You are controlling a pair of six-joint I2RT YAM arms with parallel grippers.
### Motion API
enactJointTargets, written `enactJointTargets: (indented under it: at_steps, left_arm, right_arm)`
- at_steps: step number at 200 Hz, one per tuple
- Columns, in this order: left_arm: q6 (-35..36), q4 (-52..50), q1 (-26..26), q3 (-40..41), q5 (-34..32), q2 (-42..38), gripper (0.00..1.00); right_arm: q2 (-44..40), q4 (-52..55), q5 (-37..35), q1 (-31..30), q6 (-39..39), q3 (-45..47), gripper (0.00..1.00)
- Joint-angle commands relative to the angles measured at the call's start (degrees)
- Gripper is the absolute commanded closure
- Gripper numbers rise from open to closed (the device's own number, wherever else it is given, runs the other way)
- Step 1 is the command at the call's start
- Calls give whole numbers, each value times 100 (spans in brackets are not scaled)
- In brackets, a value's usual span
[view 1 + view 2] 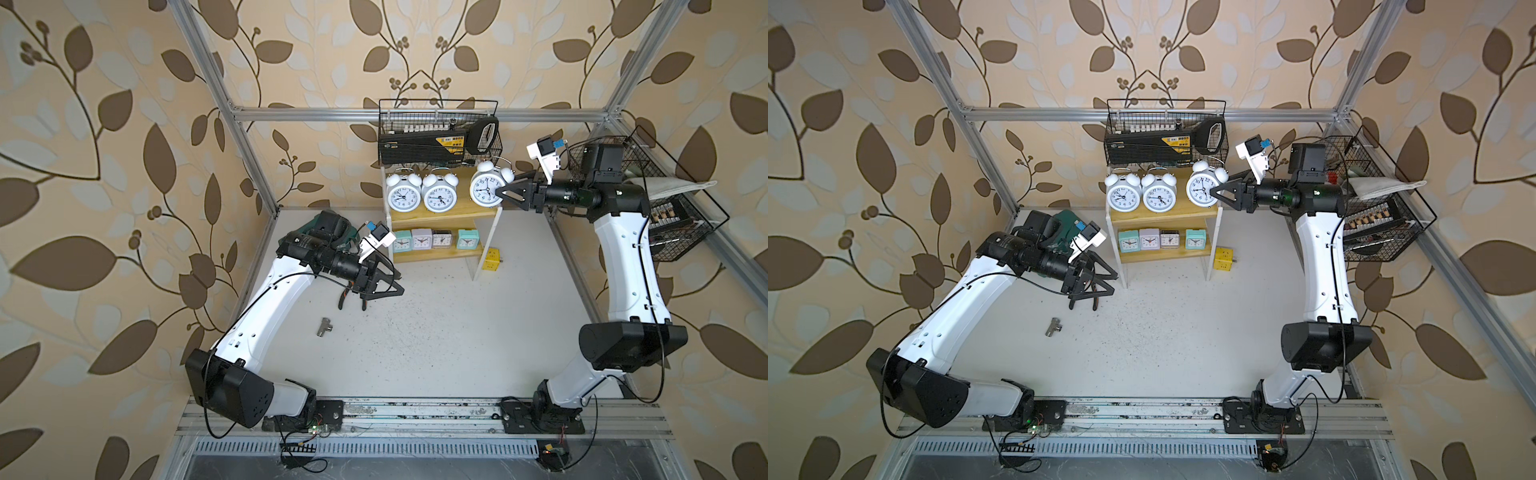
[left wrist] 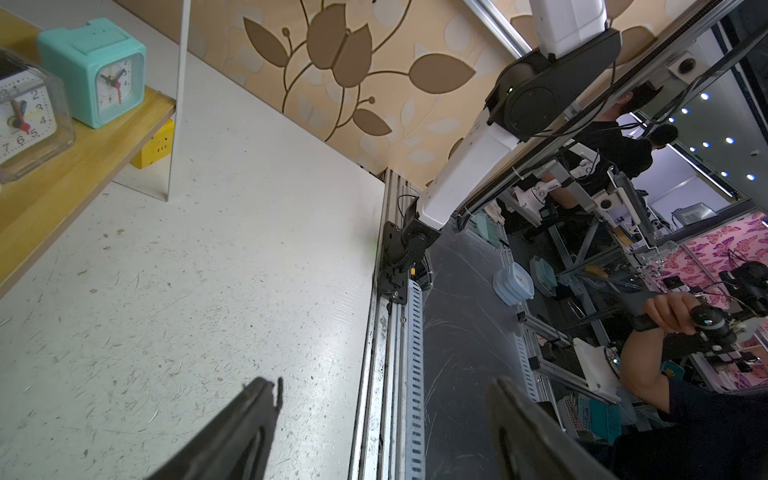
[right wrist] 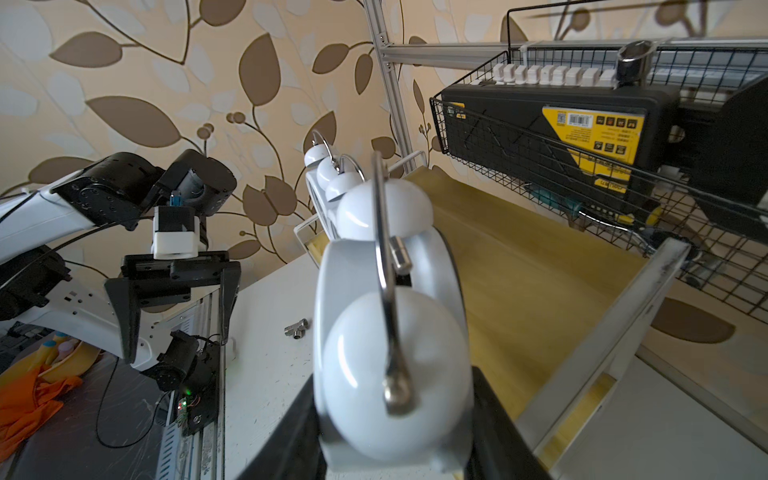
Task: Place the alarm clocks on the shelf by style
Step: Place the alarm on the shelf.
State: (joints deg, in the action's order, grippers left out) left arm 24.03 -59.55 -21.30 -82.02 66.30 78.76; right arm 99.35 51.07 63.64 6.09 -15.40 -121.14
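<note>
At the shelf's (image 1: 486, 249) right end, over the top board (image 1: 440, 217), a round clock (image 1: 483, 188) leans bells-toward the right tool (image 1: 500, 193) — which pinches its body — with a gap to the next round clock (image 1: 439, 195). The left tool (image 1: 400, 283), spread and empty, hangs off the shelf's left side, nearer the robot.

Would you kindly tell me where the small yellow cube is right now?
In a top view, the yellow cube sits on the table just outside the shelf, against its right side panel, level with the lower board.
</note>
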Motion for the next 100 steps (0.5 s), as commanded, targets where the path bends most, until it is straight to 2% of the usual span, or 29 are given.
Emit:
enactJointTargets:
  at_steps: [1,77,100]
  left_arm:
    - [134,-30,73,56,216,-14,17]
    - [97,38,152,92,295,40,17]
    - [98,46,178,129,295,-3,16]
  right_arm:
    - [336,34,335,-3,-97,-458,67]
    - [701,43,32,-175,-313,-577,65]
    - [796,290,-301,-328,-543,-710,65]
